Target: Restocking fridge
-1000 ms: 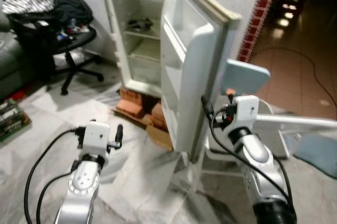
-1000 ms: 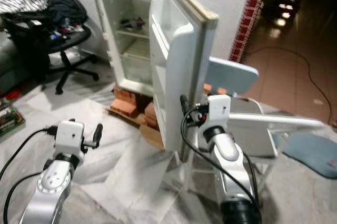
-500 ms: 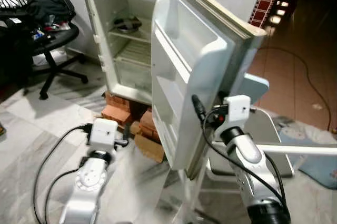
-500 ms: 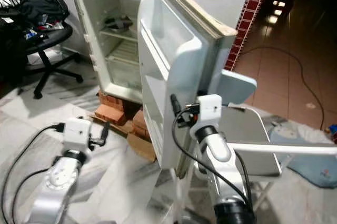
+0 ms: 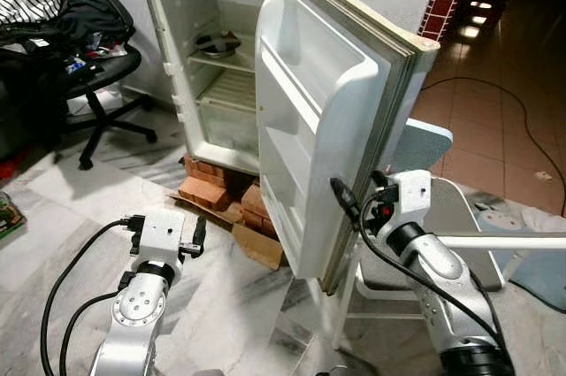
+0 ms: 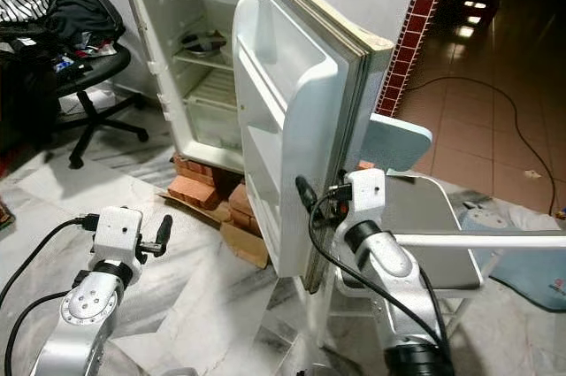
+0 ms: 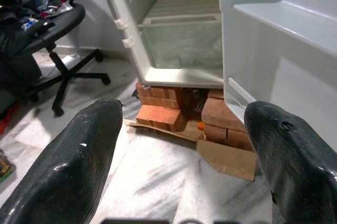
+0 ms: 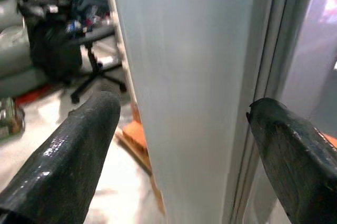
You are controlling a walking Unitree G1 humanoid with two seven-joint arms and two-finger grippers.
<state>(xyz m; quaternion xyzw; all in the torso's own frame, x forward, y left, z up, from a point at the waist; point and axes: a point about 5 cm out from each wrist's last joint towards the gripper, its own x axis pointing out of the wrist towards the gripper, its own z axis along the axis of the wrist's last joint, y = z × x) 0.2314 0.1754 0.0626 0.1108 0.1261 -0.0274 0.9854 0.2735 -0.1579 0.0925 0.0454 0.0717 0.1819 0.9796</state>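
Observation:
The white fridge (image 5: 221, 84) stands open, its door (image 5: 318, 128) swung out toward me with bare door shelves. A dark dish (image 5: 217, 42) lies on the upper inside shelf. My right gripper (image 5: 363, 195) is open at the door's outer edge, and in the right wrist view one of its fingers (image 8: 79, 139) lies on each side of that edge. My left gripper (image 7: 184, 113) is open and holds nothing. It hangs low over the floor and points at the fridge's base.
Red bricks (image 5: 208, 190) prop up the fridge, with cardboard (image 5: 256, 248) in front of them. A black office chair (image 5: 84, 75) piled with clothes stands at the left. A white folding chair (image 5: 447, 234) is close behind the door on the right. A cable (image 5: 522, 124) runs over the tiles.
The view has moved closer to the fridge and swung a little. My right gripper stays at the door's edge, and my left gripper stays low and open.

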